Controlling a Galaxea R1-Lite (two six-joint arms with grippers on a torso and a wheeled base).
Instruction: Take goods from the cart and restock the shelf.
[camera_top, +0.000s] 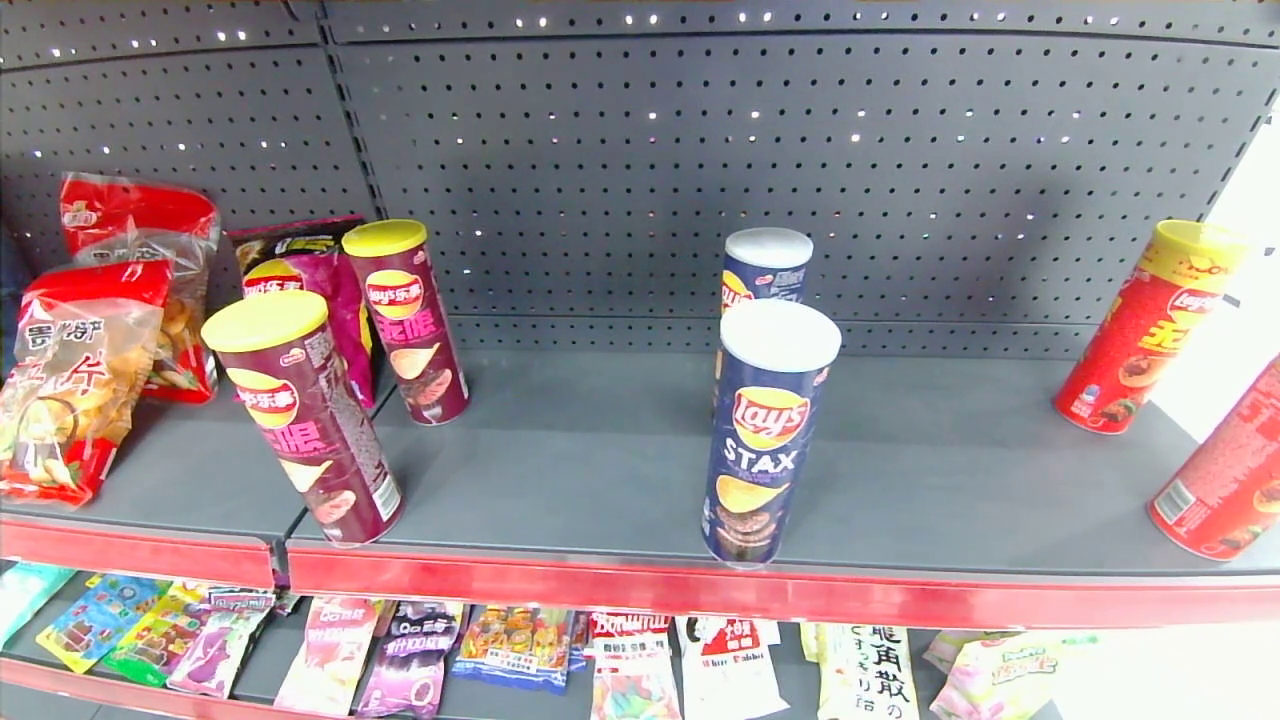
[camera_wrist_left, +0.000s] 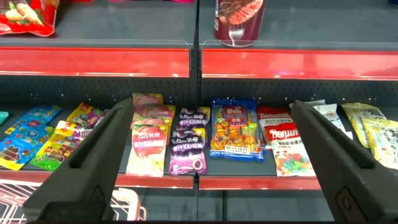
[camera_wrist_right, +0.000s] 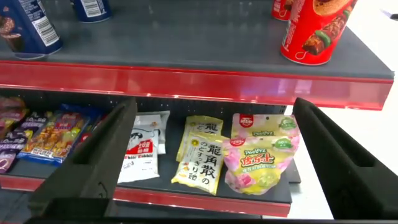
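The grey shelf (camera_top: 600, 460) with a red front edge carries chip cans standing upright. Two purple cans (camera_top: 300, 430) (camera_top: 408, 320) stand at the left, two blue cans (camera_top: 765, 430) (camera_top: 765, 265) in the middle, and two red cans (camera_top: 1150, 325) (camera_top: 1225, 480) at the right. My left gripper (camera_wrist_left: 212, 106) is open and holds nothing, below that shelf and facing the lower shelf's packets (camera_wrist_left: 186, 140). My right gripper (camera_wrist_right: 214, 106) is also open and empty, in front of the lower shelf under a red can (camera_wrist_right: 314, 31).
Snack bags (camera_top: 80, 370) lean at the shelf's far left. The lower shelf (camera_wrist_right: 205, 196) holds several flat candy and snack packets. A bit of white wire frame (camera_wrist_left: 127, 205) shows low in the left wrist view. Wide bare gaps lie between the can groups.
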